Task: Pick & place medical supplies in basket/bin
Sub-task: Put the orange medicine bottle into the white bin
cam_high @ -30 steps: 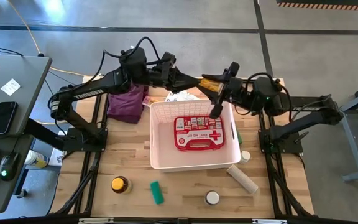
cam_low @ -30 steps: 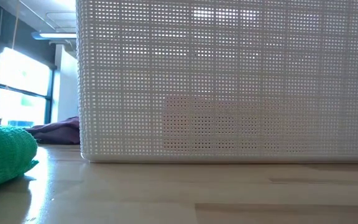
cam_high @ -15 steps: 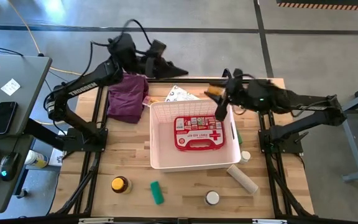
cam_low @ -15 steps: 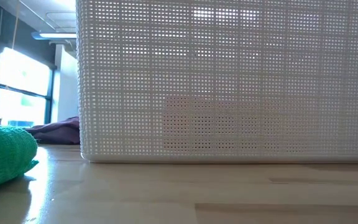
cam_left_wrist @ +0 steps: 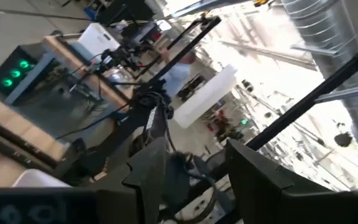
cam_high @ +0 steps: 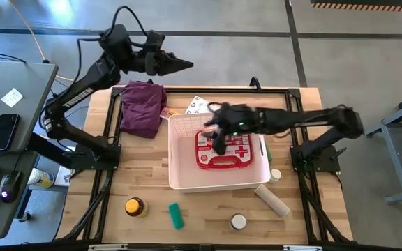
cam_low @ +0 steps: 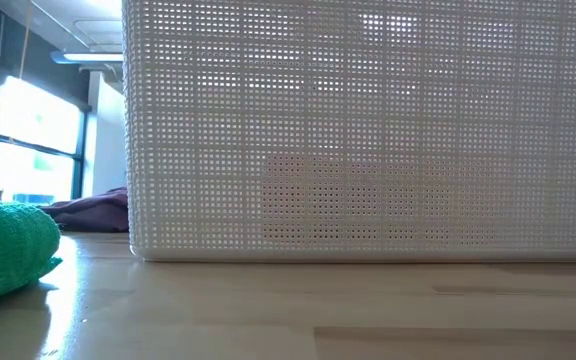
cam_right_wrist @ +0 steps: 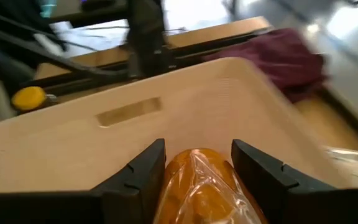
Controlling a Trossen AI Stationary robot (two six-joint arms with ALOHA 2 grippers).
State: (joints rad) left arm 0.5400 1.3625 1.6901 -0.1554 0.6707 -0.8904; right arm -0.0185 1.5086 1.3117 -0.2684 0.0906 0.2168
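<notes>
The right gripper [cam_high: 218, 136], with an orange plastic-wrapped item [cam_right_wrist: 199, 186] clamped between its fingers, was carried from beside the far right corner of the white basket [cam_high: 180, 180] to a spot over the basket's interior, above the red first-aid pouch [cam_high: 234, 157]. The left gripper [cam_high: 183, 64] was lifted from near the basket's far rim and drawn back beyond the table's far edge, past the purple cloth [cam_high: 142, 108].

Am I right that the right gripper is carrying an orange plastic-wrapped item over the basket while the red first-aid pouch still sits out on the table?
Not quite. The red first-aid pouch already lies inside the white basket, as the high view shows. The rest holds: the right gripper is shut on an orange plastic-wrapped item over the basket.
</notes>
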